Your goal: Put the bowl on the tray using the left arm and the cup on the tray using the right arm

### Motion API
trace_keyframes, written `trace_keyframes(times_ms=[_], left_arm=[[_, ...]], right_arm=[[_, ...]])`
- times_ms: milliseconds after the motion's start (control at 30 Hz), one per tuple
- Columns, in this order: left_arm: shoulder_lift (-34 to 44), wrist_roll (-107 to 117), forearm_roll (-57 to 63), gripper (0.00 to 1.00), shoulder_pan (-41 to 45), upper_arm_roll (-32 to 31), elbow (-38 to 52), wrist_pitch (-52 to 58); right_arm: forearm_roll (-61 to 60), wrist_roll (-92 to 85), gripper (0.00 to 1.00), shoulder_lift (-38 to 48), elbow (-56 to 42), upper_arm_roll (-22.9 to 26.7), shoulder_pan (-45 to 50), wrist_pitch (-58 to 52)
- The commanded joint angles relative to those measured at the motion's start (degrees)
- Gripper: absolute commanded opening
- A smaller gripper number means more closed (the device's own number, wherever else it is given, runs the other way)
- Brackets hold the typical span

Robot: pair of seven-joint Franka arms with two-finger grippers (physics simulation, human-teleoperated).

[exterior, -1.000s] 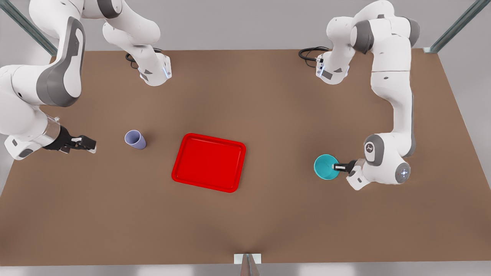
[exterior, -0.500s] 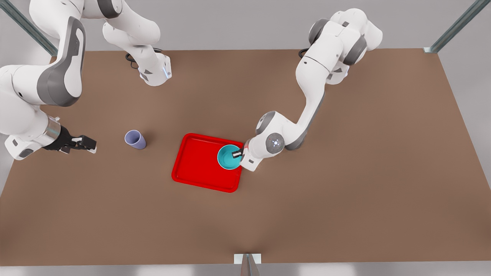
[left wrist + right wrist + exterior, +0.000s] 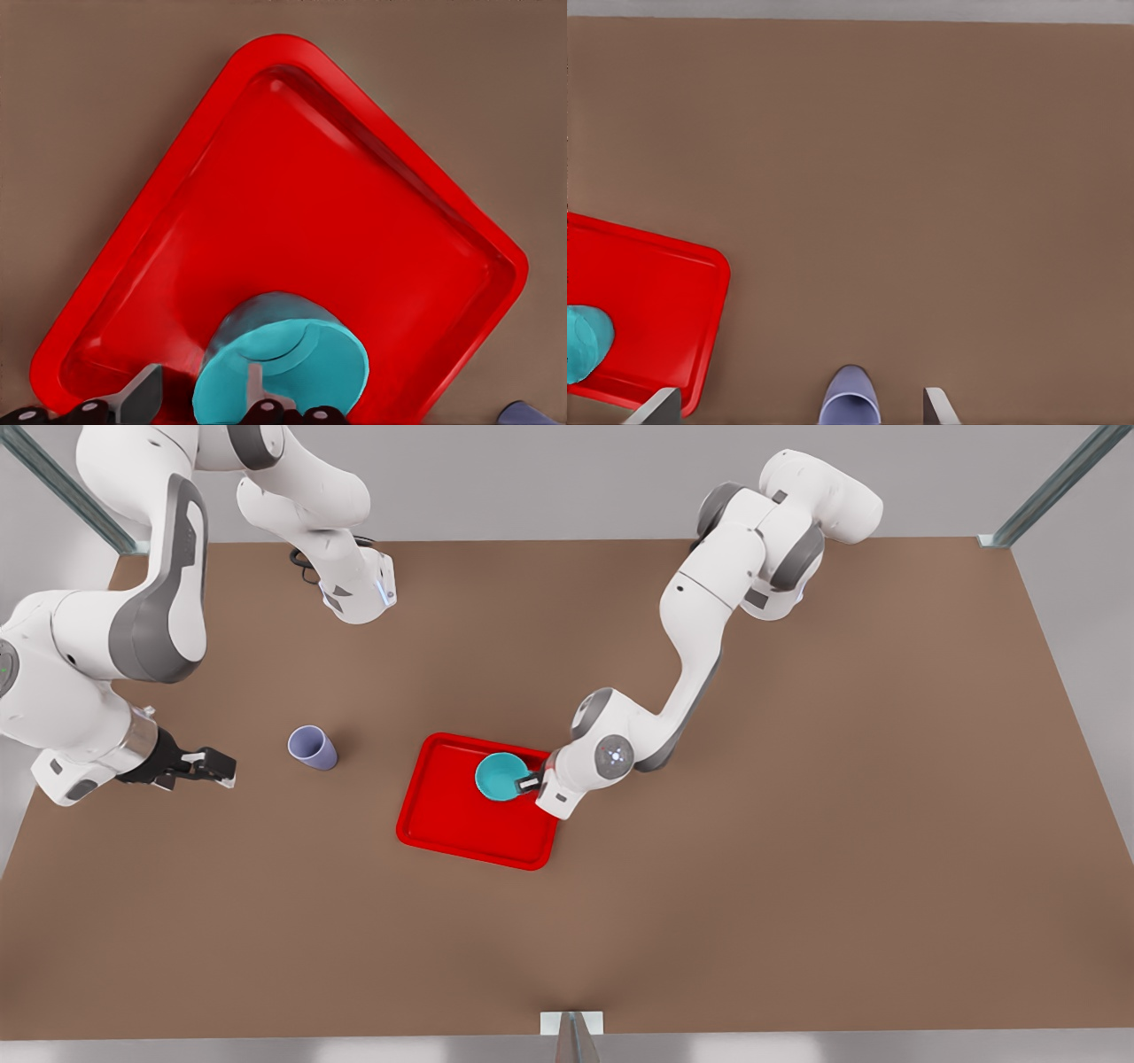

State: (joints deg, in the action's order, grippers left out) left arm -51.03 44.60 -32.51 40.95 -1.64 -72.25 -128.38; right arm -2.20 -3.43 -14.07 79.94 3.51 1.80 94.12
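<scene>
Bowl (image 3: 501, 776) seen over tray (image 3: 452, 815), near its middle, a little toward its far side, upright; contact with tray floor not determinable. Left gripper (image 3: 530, 783) open around bowl rim, one finger (image 3: 255, 382) inside the wall, one outside. Cup (image 3: 312, 747) upright on table (image 3: 797, 868), apart from tray toward the front view's left. Right gripper (image 3: 213, 765) near cup, not touching, fingers (image 3: 658, 408) spread wide with cup lined up between them.
</scene>
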Motion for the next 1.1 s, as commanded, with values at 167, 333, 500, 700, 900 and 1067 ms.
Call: trace_keyframes(times_ms=[167, 333, 500, 700, 900, 1067], left_arm=[[6.4, -3.9, 3.5, 1.0, -0.7, 12.4, 2.4, 16.9], [11.5, -40.3, 4.6, 1.0, -0.7, 42.7, 2.3, 41.3], [28.3, -42.3, 34.3, 1.0, -27.2, 9.7, 1.6, 43.2], [30.4, -42.8, 40.2, 1.0, -40.1, -4.0, 2.2, 45.3], [29.8, -43.2, 39.9, 1.0, -40.1, -4.1, 1.5, 46.2], [29.7, -43.2, 39.7, 1.0, -40.1, -4.1, 1.5, 46.2]], right_arm=[[0.2, -0.2, 1.0, 1.1, 2.0, 0.2, -0.1, 0.2], [0.5, -0.8, 1.0, 4.0, 15.6, 0.0, -0.1, 8.6], [-0.1, -2.9, 1.0, 9.8, 30.5, -0.1, -2.1, 17.7], [-0.1, -6.3, 1.0, 15.6, 49.3, 0.5, -6.0, 27.2], [-0.1, -6.6, 1.0, 13.6, 52.0, 0.5, -7.1, 30.0], [-0.1, -6.9, 1.0, 12.1, 50.3, 0.2, -5.4, 29.1]])
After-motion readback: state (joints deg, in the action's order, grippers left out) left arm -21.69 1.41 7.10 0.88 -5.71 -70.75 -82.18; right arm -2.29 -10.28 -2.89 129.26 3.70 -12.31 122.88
